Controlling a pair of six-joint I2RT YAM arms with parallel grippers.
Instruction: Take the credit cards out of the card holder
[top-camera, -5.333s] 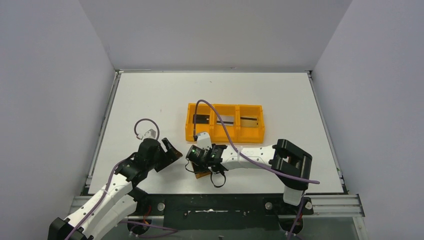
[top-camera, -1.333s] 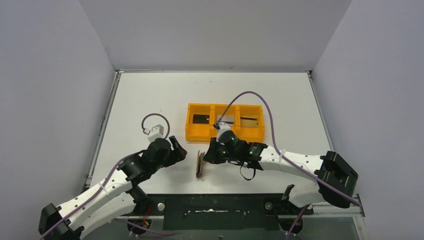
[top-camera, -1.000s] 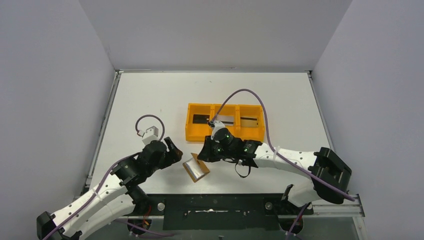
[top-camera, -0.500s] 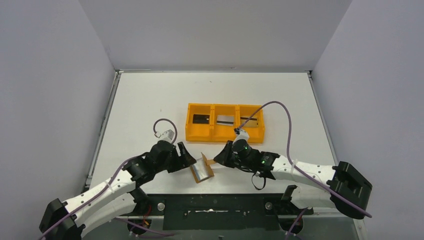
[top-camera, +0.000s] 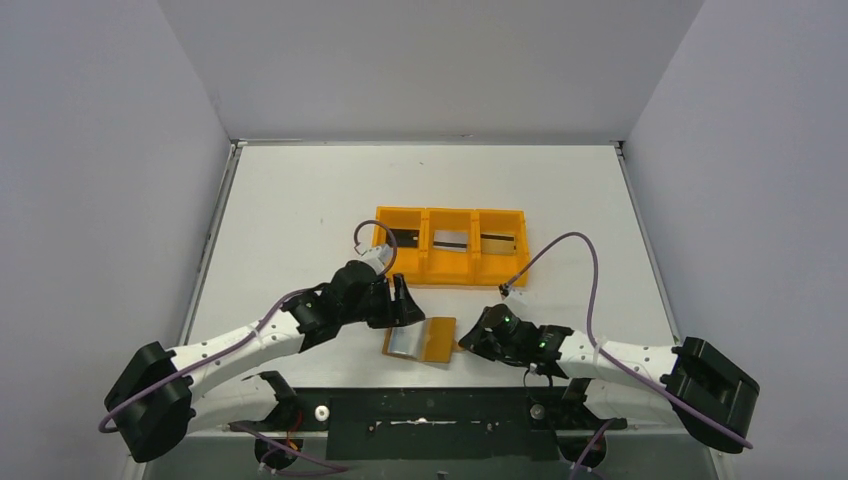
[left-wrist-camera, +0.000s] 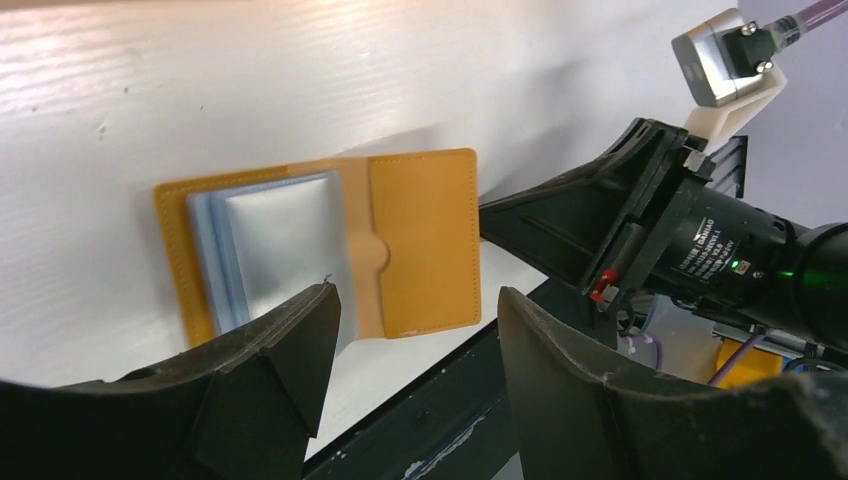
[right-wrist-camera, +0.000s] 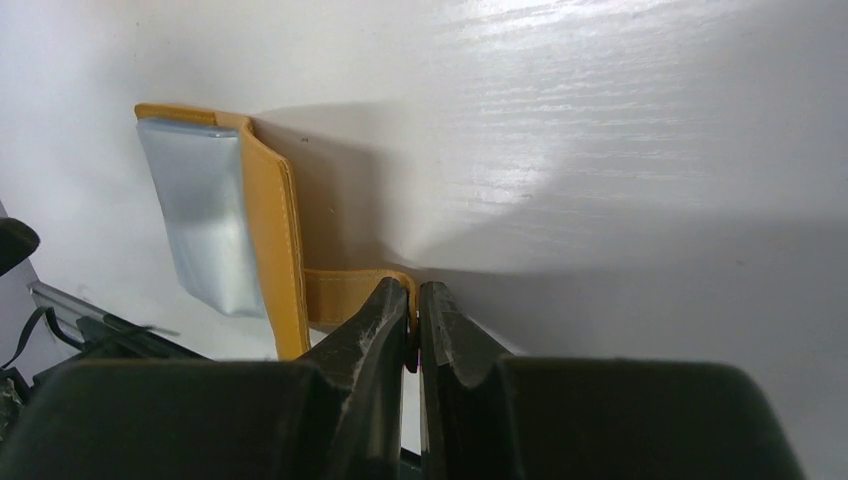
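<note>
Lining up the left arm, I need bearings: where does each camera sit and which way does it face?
Top: above, behind the bases, looking down at table, tray, holder; both arms show.
Left wrist: angled down at holder and its clear sleeves; left gripper open below, right gripper at right.
Right wrist: low along the table toward holder; right gripper pinches its flap.
Shared: all three see the holder.

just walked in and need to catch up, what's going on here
The card holder lies open at the near edge of the table. The right gripper is pinched shut on its flap. The left gripper hovers open above the clear sleeves in it. The orange tray behind has a card in each compartment.
</note>
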